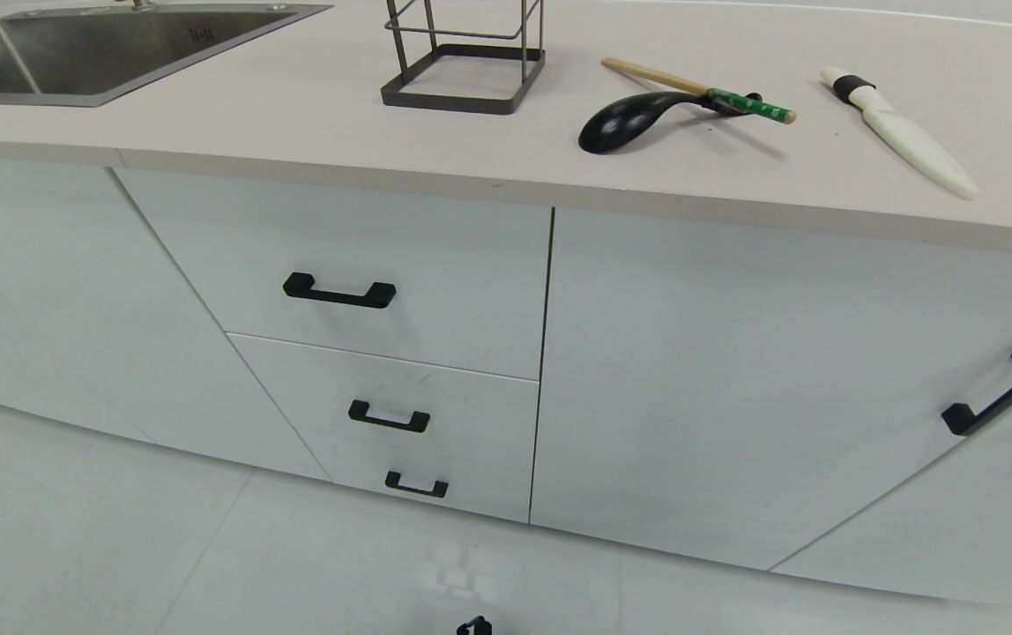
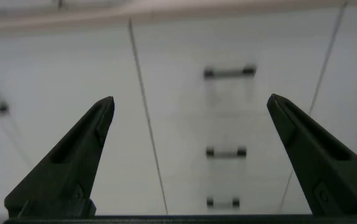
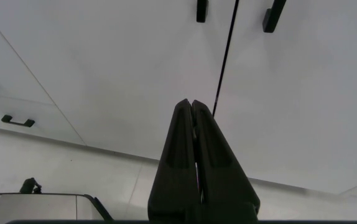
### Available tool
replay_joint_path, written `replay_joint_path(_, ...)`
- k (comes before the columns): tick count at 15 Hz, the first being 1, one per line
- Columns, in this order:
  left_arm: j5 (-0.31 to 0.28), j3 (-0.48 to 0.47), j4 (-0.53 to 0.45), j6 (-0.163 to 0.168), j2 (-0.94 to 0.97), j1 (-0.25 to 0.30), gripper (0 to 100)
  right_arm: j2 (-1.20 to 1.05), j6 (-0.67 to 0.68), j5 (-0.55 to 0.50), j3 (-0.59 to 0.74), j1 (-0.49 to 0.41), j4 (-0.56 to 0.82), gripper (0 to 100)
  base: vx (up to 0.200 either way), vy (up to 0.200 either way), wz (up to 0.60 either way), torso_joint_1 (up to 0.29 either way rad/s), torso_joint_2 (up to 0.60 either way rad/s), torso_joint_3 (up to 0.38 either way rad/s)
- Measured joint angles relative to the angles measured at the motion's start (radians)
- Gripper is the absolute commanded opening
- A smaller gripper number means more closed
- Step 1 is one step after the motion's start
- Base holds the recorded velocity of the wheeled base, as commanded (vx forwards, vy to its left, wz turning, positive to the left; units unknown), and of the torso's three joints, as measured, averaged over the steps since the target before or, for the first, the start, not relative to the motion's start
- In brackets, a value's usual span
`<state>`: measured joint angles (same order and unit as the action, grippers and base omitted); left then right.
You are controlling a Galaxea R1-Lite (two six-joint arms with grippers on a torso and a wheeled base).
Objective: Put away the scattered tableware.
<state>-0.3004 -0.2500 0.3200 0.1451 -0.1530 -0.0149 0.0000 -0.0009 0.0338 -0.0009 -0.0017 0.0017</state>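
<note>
On the beige countertop (image 1: pixel 294 115) lie a black spoon (image 1: pixel 625 119), a wooden chopstick with a green patterned end (image 1: pixel 700 90) resting across the spoon's handle, and a white knife with a black band (image 1: pixel 903 132) farther right. A dark wire rack (image 1: pixel 466 66) stands on the counter left of the spoon. My left gripper (image 2: pixel 191 106) is open, facing the white drawer fronts with nothing between its fingers. My right gripper (image 3: pixel 192 106) is shut and empty, pointing at white cabinet doors low down.
A steel sink (image 1: pixel 92 48) is set into the counter at the far left. Below the counter are white cabinets with a stack of three drawers, black handles (image 1: pixel 338 291) on each. The floor is pale tile.
</note>
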Motion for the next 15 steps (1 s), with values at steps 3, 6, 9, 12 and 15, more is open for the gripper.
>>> replay_joint_path(3,-0.171,-0.047,-0.053,0.259,-0.176,-0.02,100,0.0,-0.001,0.0,0.0,0.0,0.0,0,0.0,0.0,0.0,0.0,0.0,0.0)
replay_joint_path(6,-0.264,-0.057,-0.092,0.603,-0.385,-0.055,100,0.0,0.003,0.001,0.001,0.0,0.0,0,0.0,0.0,0.0,0.0,0.0,0.0)
replay_joint_path(9,-0.275,-0.061,-0.151,0.69,-0.516,-0.114,100,0.0,-0.001,0.017,0.001,0.001,0.0,0,0.0,0.0,0.0,0.0,0.0,0.0)
replay_joint_path(12,-0.243,-0.062,-0.173,0.779,-0.633,-0.124,100,0.0,-0.001,0.017,0.0,0.002,0.0,0,0.0,0.0,0.0,0.0,0.0,0.0)
replay_joint_path(15,-0.17,-0.081,-0.178,0.973,-0.769,-0.158,100,0.0,-0.002,0.016,0.0,0.002,0.0,0,0.0,0.0,0.0,0.0,0.0,0.0)
